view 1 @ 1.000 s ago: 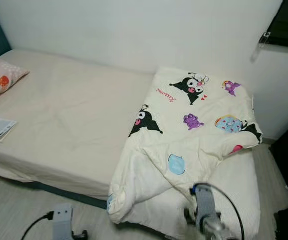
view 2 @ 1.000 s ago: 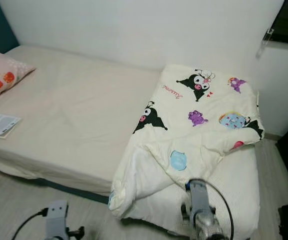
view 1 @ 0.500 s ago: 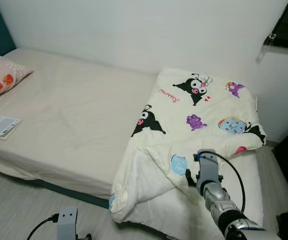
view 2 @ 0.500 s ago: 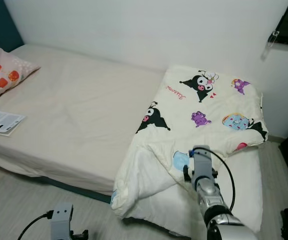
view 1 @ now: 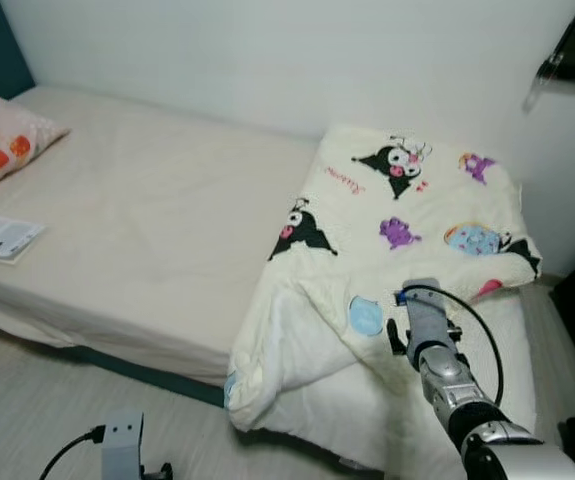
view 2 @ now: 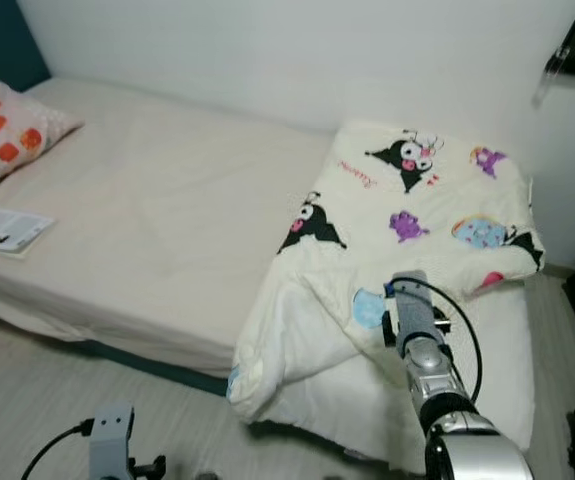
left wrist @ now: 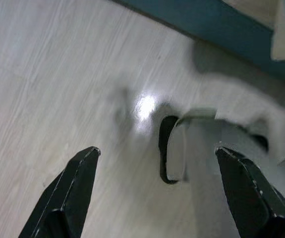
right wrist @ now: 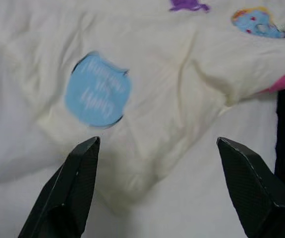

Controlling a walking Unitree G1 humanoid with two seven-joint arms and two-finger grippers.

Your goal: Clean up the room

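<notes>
One bed point(view 1: 157, 230), one cartoon-print quilt point(view 1: 387, 250), one pillow point(view 1: 2, 140) and one booklet point(view 1: 2, 237).

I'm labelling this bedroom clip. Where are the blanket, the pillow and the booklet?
blanket point(view 1: 417, 215): left eye view, middle of its printed top.
pillow point(view 1: 2, 140): left eye view, its patterned face.
booklet point(view 1: 2, 237): left eye view, centre of its cover.

The left gripper point(left wrist: 157, 191) points down at a pale wood-grain floor point(left wrist: 43, 84), its two black fingers point(left wrist: 68, 198) spread wide apart. Between them lies a blurred grey-white object point(left wrist: 201, 148) (identity unclear). A teal bed base point(left wrist: 216, 25) borders the floor.
</notes>
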